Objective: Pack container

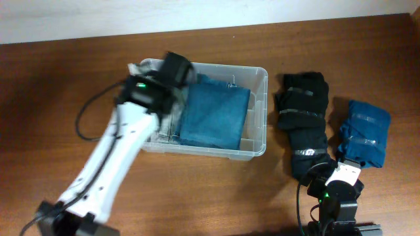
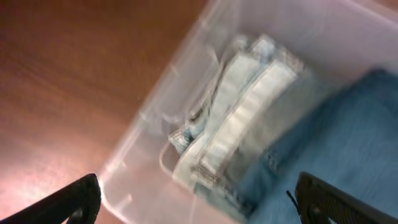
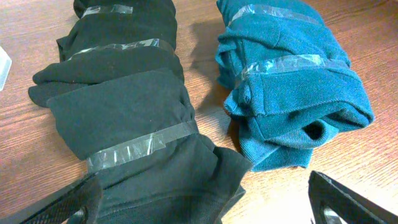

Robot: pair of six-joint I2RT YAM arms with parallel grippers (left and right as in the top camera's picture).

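Overhead shows the clear container (image 1: 260,111) holding folded denim (image 1: 213,118); left hand (image 2: 198,190) and right hand (image 3: 204,186) gape empty.

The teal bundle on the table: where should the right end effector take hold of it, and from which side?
Grip the teal bundle across its middle, between its two tape bands, coming from above. It lies flat as a compact roll, and bare wood shows between it and the black bundle, so that side looks free.
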